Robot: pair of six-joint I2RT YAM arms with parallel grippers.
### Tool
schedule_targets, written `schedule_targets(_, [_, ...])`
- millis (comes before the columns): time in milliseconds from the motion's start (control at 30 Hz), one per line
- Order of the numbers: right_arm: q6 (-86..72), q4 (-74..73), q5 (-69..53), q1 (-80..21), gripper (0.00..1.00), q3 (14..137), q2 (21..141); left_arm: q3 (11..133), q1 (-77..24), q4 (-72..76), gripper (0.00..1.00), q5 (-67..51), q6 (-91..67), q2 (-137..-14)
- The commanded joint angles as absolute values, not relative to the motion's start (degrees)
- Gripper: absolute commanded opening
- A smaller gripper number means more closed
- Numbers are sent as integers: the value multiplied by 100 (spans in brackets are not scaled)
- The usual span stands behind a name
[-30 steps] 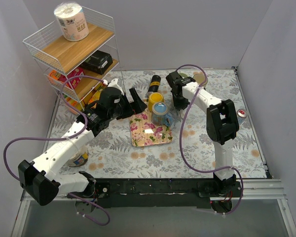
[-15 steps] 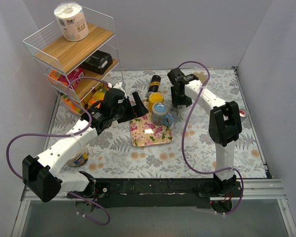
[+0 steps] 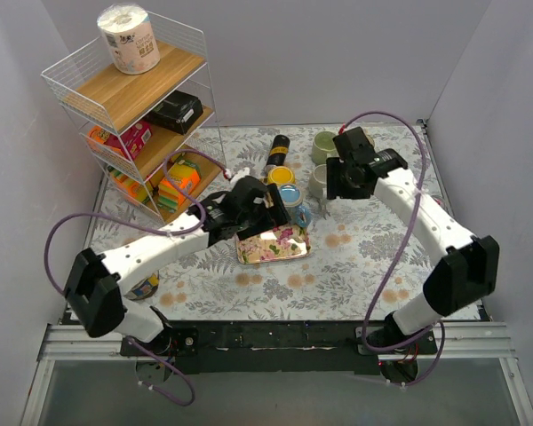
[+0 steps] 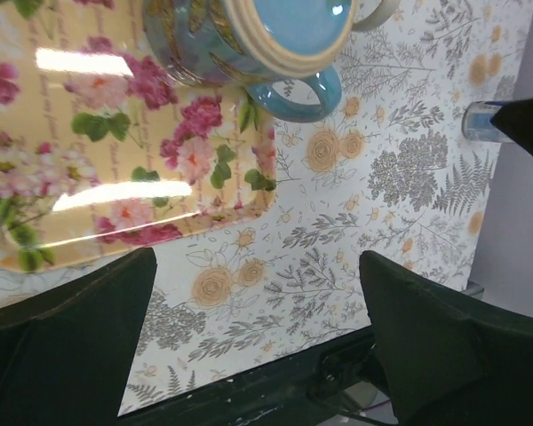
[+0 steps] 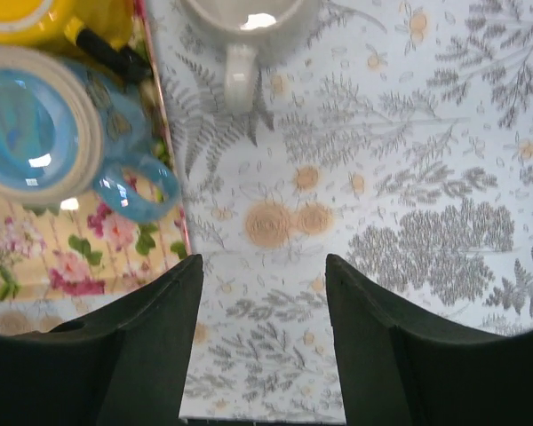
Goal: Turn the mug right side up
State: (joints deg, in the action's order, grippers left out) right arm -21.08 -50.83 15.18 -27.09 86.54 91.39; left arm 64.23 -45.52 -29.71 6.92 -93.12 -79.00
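floral tray [image 3: 271, 243], blue mug [image 3: 289, 201] upside down (axis vertical)

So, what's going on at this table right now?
Two robot arms are working over a blue mug that stands on a floral tray, apparently base up. The left gripper is open close beside it; the right gripper, also open, hovers over the table near a white mug. Neither holds anything yet.

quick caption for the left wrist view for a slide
Left gripper, fingers apart, above a floral tray with a blue mug at its corner, handle overhanging the tray's edge.
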Motion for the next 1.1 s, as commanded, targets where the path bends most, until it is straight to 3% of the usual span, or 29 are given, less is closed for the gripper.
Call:
schedule_targets(0, [-2329,-4957,1257,-2681,65,7920,8186,7267,-5159,-3478,98,1880,-10168,-8638])
schedule_targets(433, [-2646,-5247,1406,-2540,65,6803,6425,9604,-5475,-4798,96,2706,-11530,-10889])
schedule_targets(667, [-2619,-5265,1266,-2505,65,6469,6065,10334,-5493,-5176,93,2716,-12146,-11548])
schedule_targets(867, [-2426,-5265,1231,-2444,65,6425,6029,10257,-5493,-5081,92,2795,-12621,-11698])
schedule_targets(933, [-2391,-5256,1213,-2426,65,6425,6047,10222,-5502,-4949,90,2847,-12674,-11733])
schedule_targets(1067, [-2277,-5247,1195,-2364,65,6425,6064,10257,-5493,-4852,77,2909,-12656,-11830])
